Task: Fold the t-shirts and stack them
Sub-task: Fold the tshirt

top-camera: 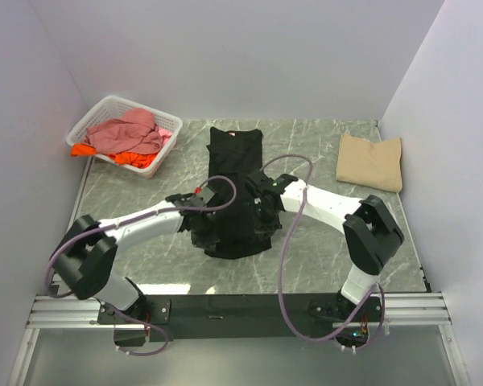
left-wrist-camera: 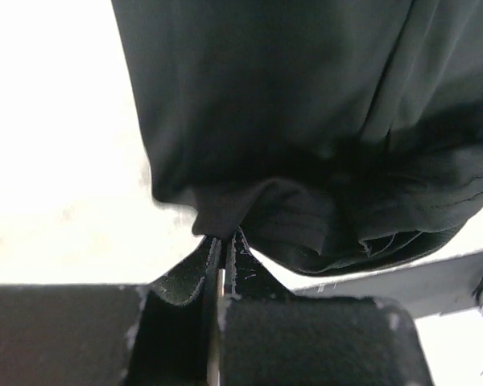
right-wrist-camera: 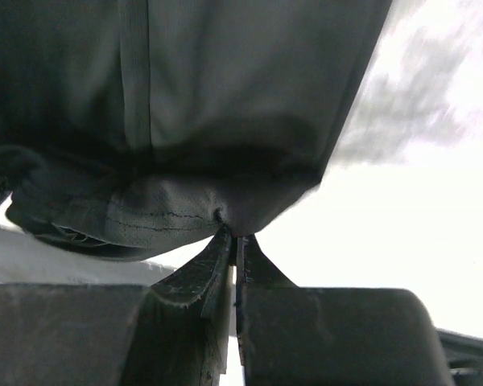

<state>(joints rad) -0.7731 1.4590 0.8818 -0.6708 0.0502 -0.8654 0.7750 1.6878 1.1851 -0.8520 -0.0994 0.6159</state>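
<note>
Both grippers are closed tight on the black t-shirt (top-camera: 235,193): left gripper (left-wrist-camera: 223,241) pinches its left edge, right gripper (right-wrist-camera: 232,237) its right edge, above the bench (top-camera: 322,249).

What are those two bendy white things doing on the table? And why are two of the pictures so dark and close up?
They are two robot arms, bolted at the near edge of a marble-patterned table. The wide picture comes from a camera above and behind them. The two dark close-ups come from little cameras on the arms' wrists, so they see almost only cloth.

Each arm ends in a gripper with two jaws. The left gripper and the right gripper are both pinched shut on the black t-shirt, one on each side of its near end.

Also on the table: a folded tan t-shirt at the far right, and a white basket at the far left holding pink and orange clothes.
</note>
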